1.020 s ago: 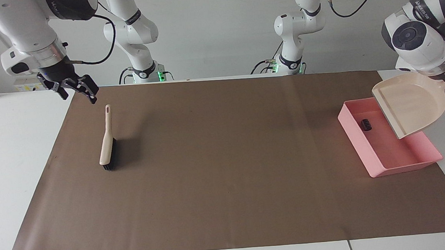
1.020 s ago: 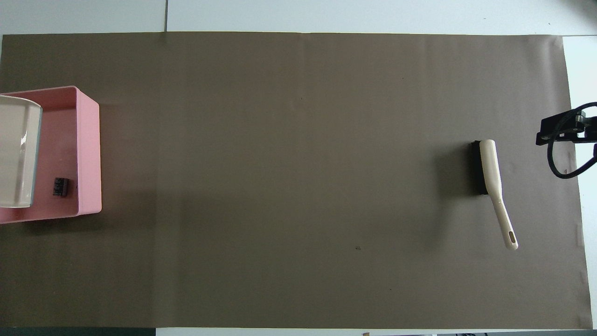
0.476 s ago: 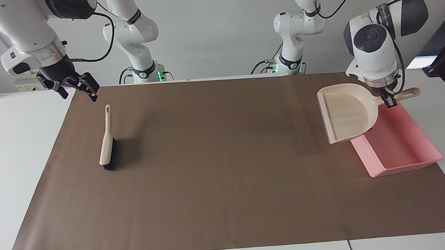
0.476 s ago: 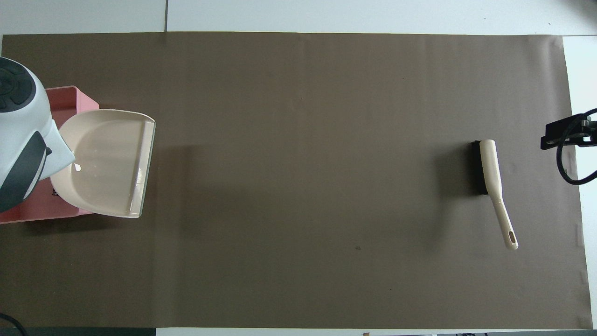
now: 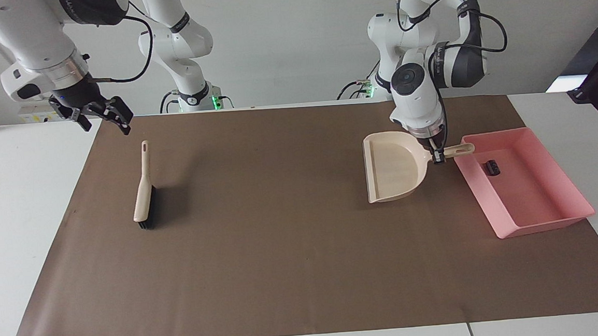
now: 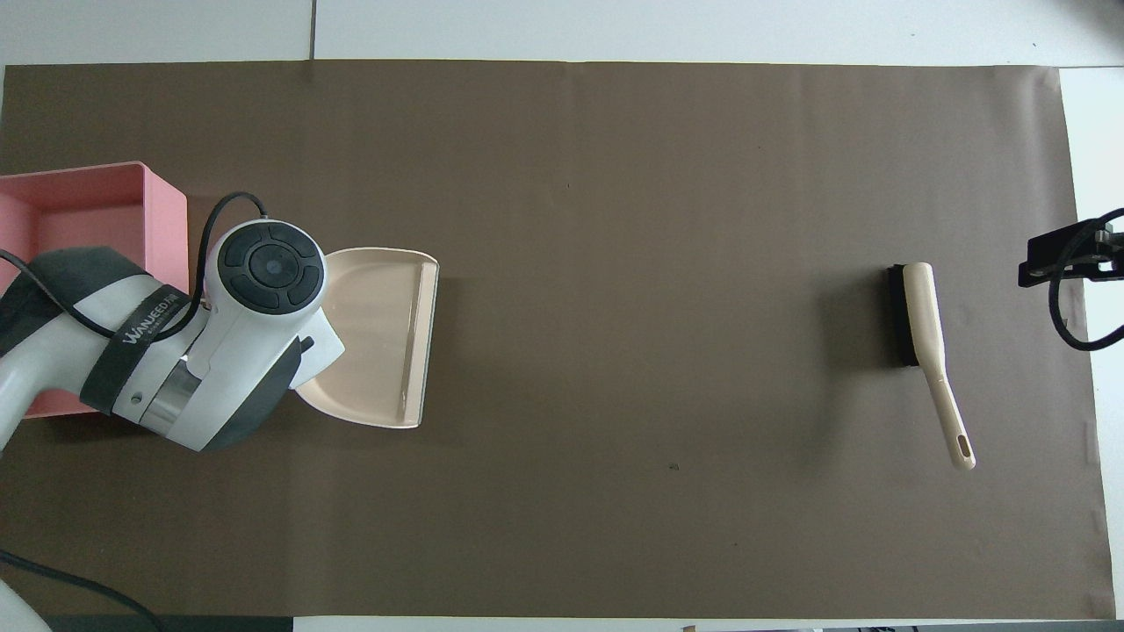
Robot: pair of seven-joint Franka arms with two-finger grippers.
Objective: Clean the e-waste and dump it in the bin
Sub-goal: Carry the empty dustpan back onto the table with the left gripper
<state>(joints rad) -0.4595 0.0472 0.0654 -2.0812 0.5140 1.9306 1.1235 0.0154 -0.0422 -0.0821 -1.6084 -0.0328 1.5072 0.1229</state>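
- Landmark: the bin point(image 5: 566, 214), a shallow pink tray, rests on the brown mat point(image 5: 284, 267) at the left arm's end of the counter point(image 5: 22, 231).
- E-waste point(image 5: 492, 167): one dark piece lies inside the bin, on its floor near the corner nearest the robots. No white piece can be made out.
- Left gripper point(image 5: 437, 155): jaws closed on the handle of the beige dustpan point(image 5: 392, 167). The gripper sits just beside the bin, on the side toward the right arm's end.
- Dustpan: its handle points at the bin and reaches the bin's rim; its open mouth faces away from the bin. Whether the pan rests on the mat or hangs just above it cannot be told.
- Brush point(image 5: 143, 190): lies on the mat well apart from the bin, toward the right arm's end, handle pointing toward the robots.
- Right gripper point(image 5: 103, 120): waits in the air over the middle of the mat's short edge, well apart from the bin, jaws fully open and holding nothing.
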